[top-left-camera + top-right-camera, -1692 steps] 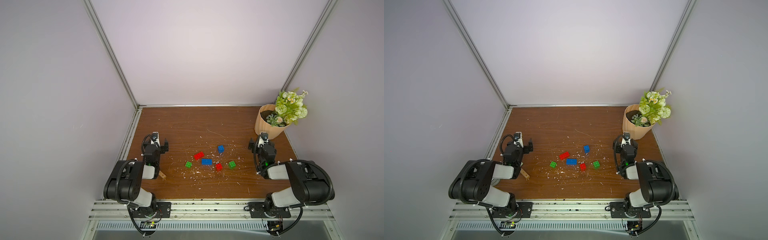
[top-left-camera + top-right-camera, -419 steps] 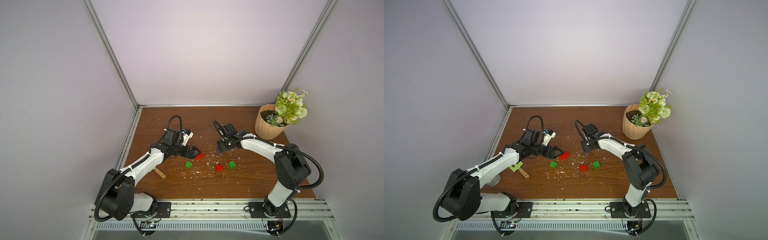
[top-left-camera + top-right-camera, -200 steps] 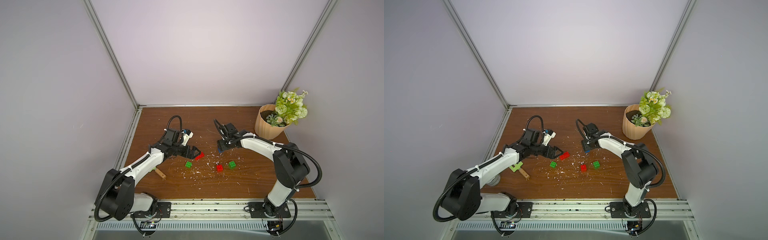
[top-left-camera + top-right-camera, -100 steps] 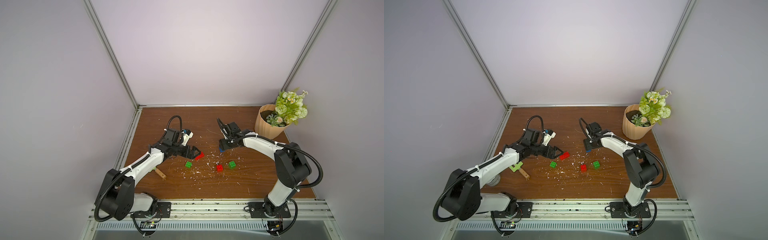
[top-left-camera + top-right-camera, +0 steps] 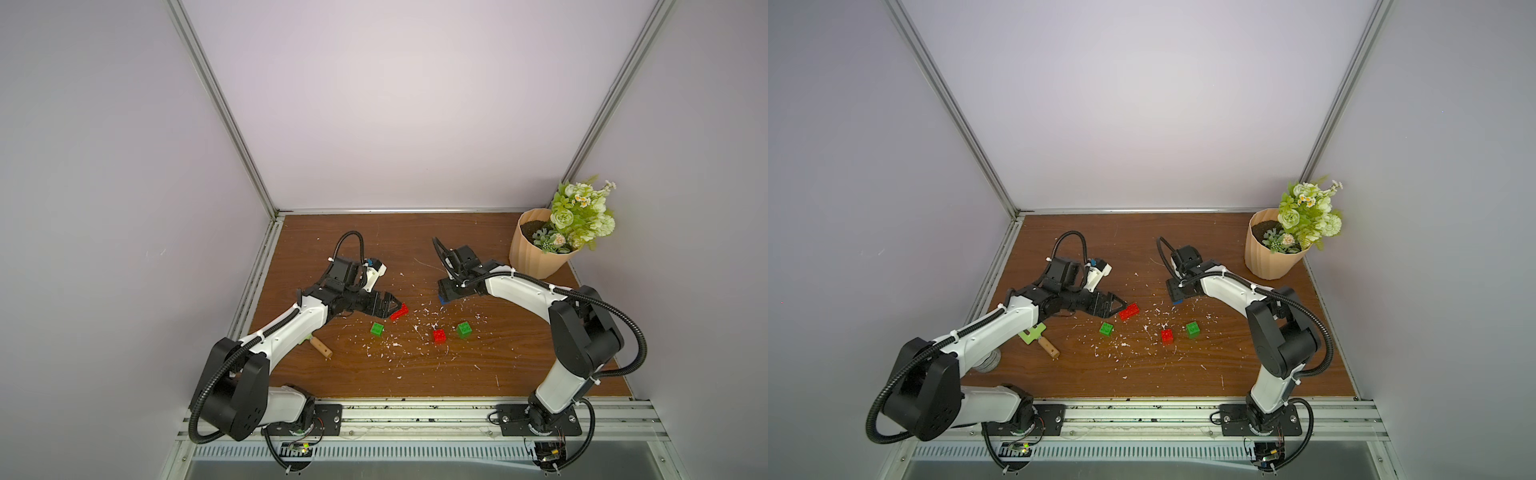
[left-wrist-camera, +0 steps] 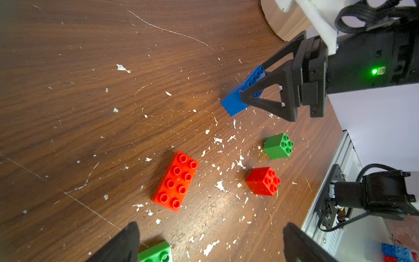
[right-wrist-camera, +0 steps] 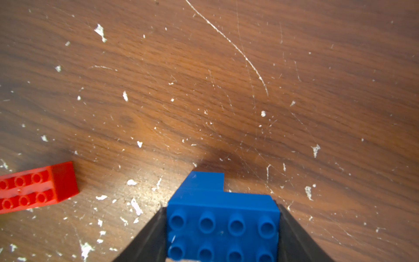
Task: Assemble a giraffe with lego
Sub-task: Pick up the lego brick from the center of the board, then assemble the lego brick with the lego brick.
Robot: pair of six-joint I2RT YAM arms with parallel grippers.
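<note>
Well short of table [image 5: 395,245] back edge [image 5: 395,212], right fingers [image 7: 152,240] clamp blue bricks [image 7: 222,217].

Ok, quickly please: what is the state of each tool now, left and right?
Left tool: open, holding nothing.
Right tool: closed on the blue bricks.

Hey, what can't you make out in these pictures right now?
The blue bricks: in both top views, almost wholly hidden under the right gripper.
One green brick: left wrist view, cut off by the frame edge.
The green tool: in a top view, its head hidden by the left arm; only the handle shows.
</note>
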